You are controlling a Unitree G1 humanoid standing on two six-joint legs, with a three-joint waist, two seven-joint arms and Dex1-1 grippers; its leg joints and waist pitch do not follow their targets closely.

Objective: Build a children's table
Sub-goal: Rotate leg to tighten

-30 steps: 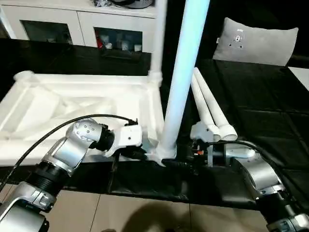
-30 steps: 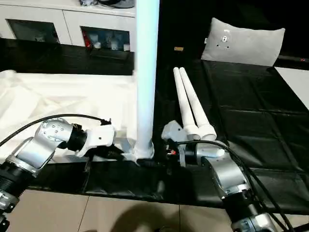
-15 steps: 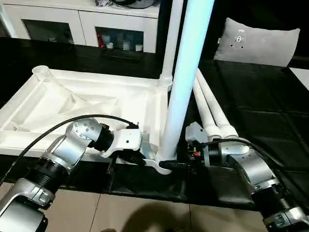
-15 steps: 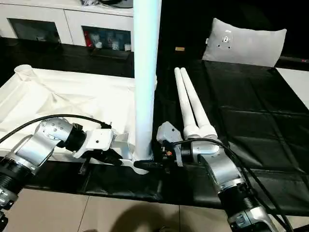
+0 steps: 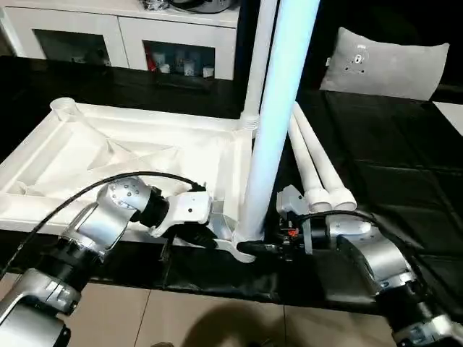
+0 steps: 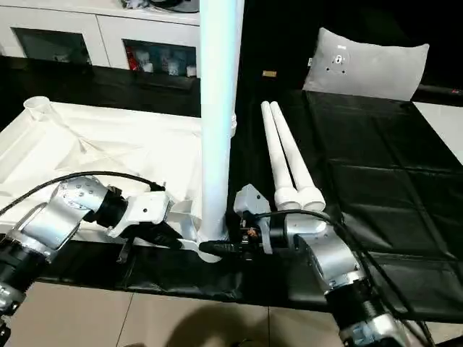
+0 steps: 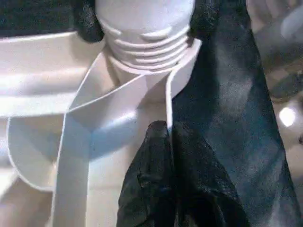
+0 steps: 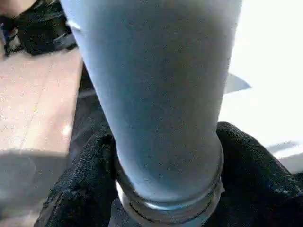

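The table top (image 5: 130,155) lies underside up on the left part of the black mat (image 5: 391,144). An upright leg (image 5: 278,108) stands in its near right corner socket, another leg (image 5: 259,65) in its far right corner socket. Two loose legs (image 5: 315,163) lie side by side just right of the top. The pillow (image 5: 387,63) rests at the mat's far right; the cabinet (image 5: 123,32) stands behind.

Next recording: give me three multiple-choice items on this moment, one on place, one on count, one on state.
1. Where do the loose legs lie?
A. on the dark mat right of the table top
B. inside the cabinet
C. on the pillow

2. How many legs stand in corner sockets?
A. none
B. two
C. four

3. What is the right hand doing?
A. hanging open
B. gripping the near leg's base
C. holding the pillow

Key: 1 A, they lie beside the table top; 2 B, near leg and far leg stand upright; 3 B, black fingers flank it.
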